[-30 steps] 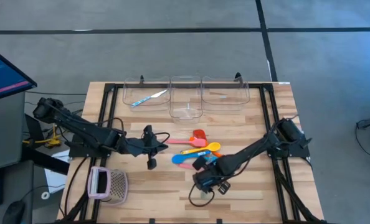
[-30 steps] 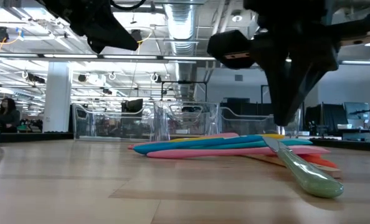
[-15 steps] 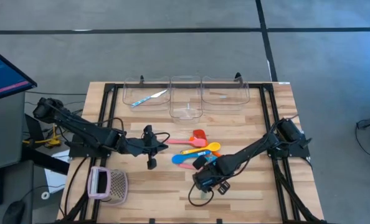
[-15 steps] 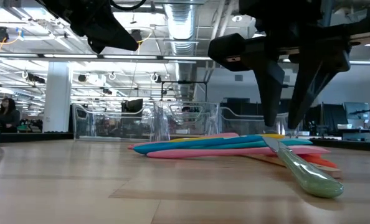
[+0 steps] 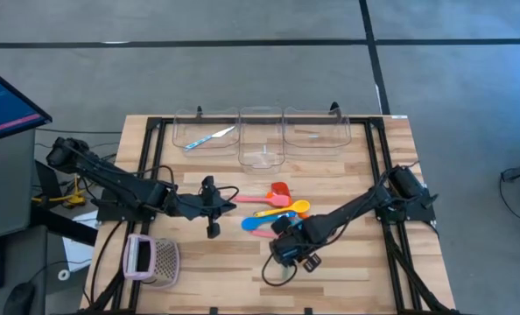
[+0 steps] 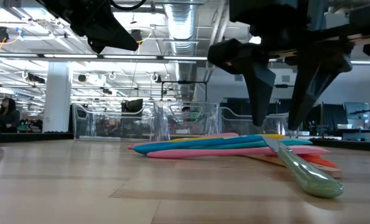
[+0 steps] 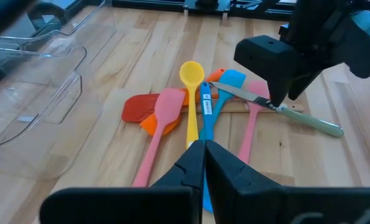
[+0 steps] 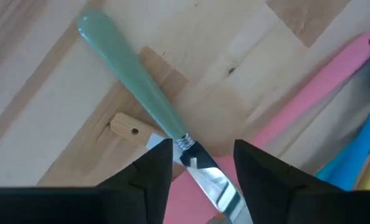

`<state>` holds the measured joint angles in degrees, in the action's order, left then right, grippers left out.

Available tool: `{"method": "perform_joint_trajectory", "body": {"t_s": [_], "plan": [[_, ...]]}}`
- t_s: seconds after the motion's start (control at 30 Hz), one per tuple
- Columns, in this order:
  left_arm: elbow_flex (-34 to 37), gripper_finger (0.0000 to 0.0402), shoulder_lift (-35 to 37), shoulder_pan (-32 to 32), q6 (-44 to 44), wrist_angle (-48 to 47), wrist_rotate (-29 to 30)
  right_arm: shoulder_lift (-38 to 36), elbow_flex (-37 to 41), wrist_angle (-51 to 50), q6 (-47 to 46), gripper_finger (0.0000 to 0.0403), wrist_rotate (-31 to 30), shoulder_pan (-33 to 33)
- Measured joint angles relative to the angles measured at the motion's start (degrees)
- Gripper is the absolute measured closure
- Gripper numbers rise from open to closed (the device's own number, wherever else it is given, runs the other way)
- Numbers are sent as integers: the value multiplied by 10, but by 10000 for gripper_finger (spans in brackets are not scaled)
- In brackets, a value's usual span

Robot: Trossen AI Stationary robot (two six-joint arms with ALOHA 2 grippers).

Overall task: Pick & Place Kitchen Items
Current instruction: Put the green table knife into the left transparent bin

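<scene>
Glossy green-handled knife [image 8: 149, 107] on wood

You are looking down on a wood table [image 5: 347, 262] with a black frame. At the far edge three clear bins [image 5: 262, 136] sit in a row. The left bin holds a blue-handled knife [image 5: 209, 137]. Near the middle of the table lies a small pile of spoons [image 5: 273, 210]: pink, yellow, blue and orange, with a red spatula [image 5: 279, 190] at the far side. Your left arm reaches in from the left, and the left gripper [image 5: 228, 195] sits just left of the pile. Your right arm comes in from the right, and the right gripper [image 5: 280, 255] is low over the near end of the pile. A pink and white basket [image 5: 152, 260] sits at the near left
</scene>
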<state>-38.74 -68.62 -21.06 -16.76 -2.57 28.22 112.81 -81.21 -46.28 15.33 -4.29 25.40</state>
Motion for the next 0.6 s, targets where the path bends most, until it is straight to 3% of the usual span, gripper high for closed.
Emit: {"method": "perform_joint_trajectory", "body": {"t_s": [0.6], "plan": [[0,400,0,0,0,0,0,0,0,-15,17,234,0,-4]]}}
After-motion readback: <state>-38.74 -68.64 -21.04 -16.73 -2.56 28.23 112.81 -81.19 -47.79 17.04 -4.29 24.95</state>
